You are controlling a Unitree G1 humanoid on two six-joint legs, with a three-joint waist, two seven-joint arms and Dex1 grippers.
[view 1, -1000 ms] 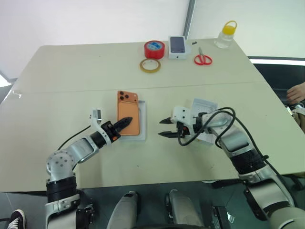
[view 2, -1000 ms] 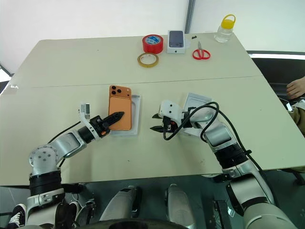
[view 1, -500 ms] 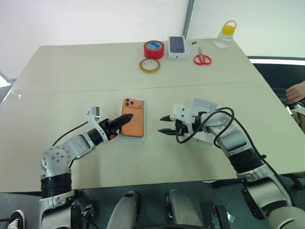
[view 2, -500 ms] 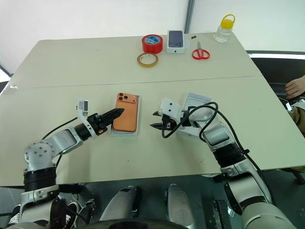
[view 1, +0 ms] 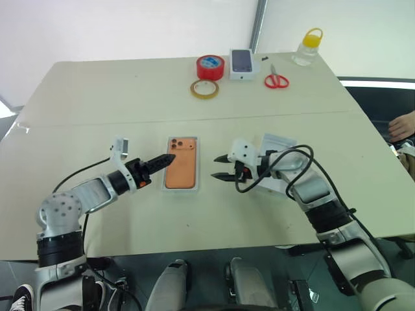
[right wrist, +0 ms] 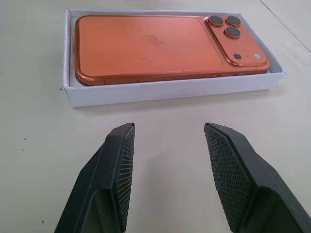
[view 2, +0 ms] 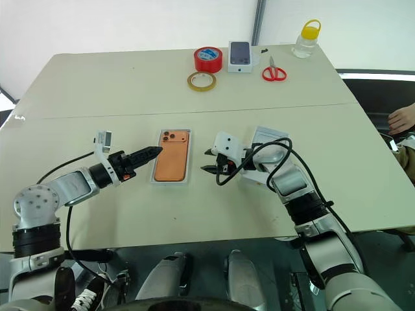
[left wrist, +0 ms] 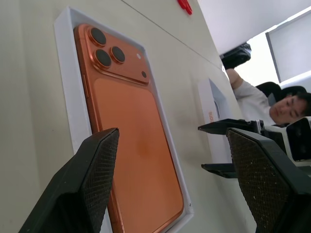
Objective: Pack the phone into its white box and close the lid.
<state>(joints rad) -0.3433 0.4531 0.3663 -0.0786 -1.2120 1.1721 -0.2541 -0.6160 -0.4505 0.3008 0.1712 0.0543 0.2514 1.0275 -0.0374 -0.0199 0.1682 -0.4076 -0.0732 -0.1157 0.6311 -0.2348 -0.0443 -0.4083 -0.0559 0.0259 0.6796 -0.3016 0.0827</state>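
From the left eye view, the phone lies face down inside the white box on the desk. The left pincer is spread, its tips at the box's left edge. The right pincer is spread, just right of the box.

In the right wrist view, the fingers stand apart, empty.

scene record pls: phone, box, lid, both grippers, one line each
phone: orange, back up, lying flat inside the tray
white box: on the table between the grippers, uncovered
lid: on the table behind the right arm, partly hidden
left gripper: open, empty, at the tray's left side
right gripper: open, empty, facing the tray's right side
step left: lid not yet on
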